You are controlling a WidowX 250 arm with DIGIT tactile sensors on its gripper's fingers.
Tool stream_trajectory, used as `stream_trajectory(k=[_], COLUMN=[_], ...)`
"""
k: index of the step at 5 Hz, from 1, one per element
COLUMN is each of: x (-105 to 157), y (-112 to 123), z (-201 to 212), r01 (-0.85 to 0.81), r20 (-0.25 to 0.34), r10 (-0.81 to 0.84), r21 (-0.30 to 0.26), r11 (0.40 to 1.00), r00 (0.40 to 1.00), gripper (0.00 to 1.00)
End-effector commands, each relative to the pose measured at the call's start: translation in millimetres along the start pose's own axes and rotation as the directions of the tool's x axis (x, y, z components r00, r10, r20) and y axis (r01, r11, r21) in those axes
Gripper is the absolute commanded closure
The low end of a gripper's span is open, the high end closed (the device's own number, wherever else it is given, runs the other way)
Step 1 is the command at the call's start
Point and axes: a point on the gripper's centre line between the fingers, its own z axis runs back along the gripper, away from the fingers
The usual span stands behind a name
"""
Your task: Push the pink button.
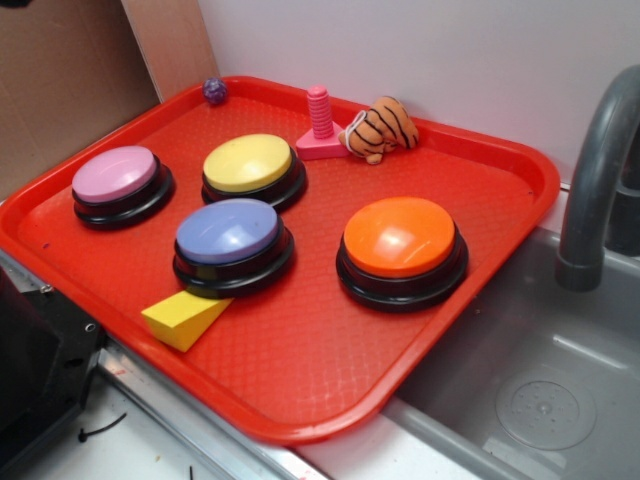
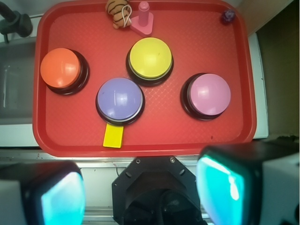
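A: Where does the gripper (image 2: 140, 197) stand?

B: High and back from the red tray (image 2: 47, 131), its two pads wide apart in the wrist view, nothing between them.

A: What lies closest ahead of it?

B: The yellow wedge (image 2: 113, 136), slightly left of centre, touching the lavender button (image 2: 119, 99) just beyond.

A: And the pink button (image 2: 209, 94)?

B: Ahead and to the right, at about the same depth as the lavender one — untouched, by the look of it. Farther on is the yellow button (image 2: 150, 58), with the orange button (image 2: 61, 68) off left; past those, the small pink peg (image 2: 144, 18) and striped toy (image 2: 117, 11).

A: So the task?

B: Barely begun, I'd judge — the whole approach, descent and press remain.
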Motion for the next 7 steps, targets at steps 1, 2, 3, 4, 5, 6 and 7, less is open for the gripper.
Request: stream_trajectory(k=[1,2,3,4,5,6,7], x=[0,41,59,64,59,52,53], y=[0,50,98,119,128,133,139], z=[0,-52,-76,-96,-130,-155,-182], r01=[0.0,-0.138,-0.19,-0.188,-0.136,-0.122,-0.1], r20=[0.0,-0.076,-0.048,-0.035,-0.026,-0.019,-0.047], r10=[0.0,0.137,0.193,0.19,0.138,0.124,0.104], r21=[0.0,-0.008,0.049,0.055,0.055,0.079,0.081], r11=[1.0,0.99,0.98,0.981,0.989,0.989,0.992], r00=[1.0,0.988,0.98,0.981,0.99,0.992,0.994], gripper=[0.0,0.0,0.0,0.0,0.0,0.0,0.0])
